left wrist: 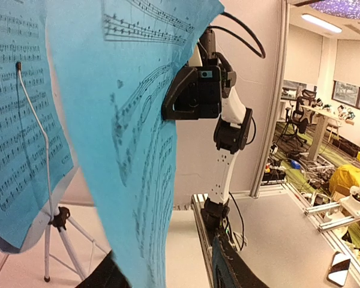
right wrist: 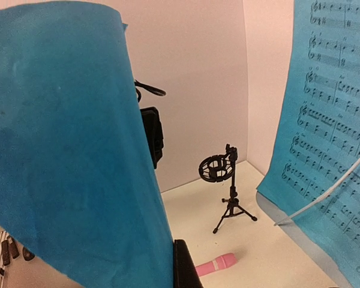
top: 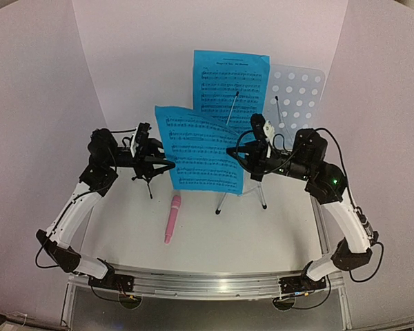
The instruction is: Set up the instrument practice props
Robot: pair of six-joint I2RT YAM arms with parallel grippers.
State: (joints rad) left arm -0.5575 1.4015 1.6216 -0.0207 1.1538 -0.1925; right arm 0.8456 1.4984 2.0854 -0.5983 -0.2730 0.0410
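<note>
The second sheet (top: 200, 148) hangs in the air in front of the music stand (top: 300, 93), bowed into a curve between the two arms. The first sheet (top: 231, 79) is already on the stand under a thin wire arm (top: 232, 107). The right gripper (top: 234, 152) is at the hanging sheet's right edge, and its fingers appear pressed together on the paper, though one finger is hidden behind it. The left gripper (top: 164, 164) is at the opposite edge with its fingers apart; in its wrist view one finger (left wrist: 228, 267) stands clear of the paper. If that reading is right, the sheet is carried by one edge only. It could then sag, fold or slip out as it is moved, or crease if the left fingers close on the curved part. Swinging it toward the stand could catch the wire arm or drag the first sheet off. A push against the stand's thin silver legs (top: 224, 200) could tip the whole stand. The mic holder (right wrist: 231, 198) stands just below the left arm and could be knocked over by a low sweep. The microphone (top: 172, 217) lies loose on the table (top: 262, 234) near the arms and could roll if brushed.
</note>
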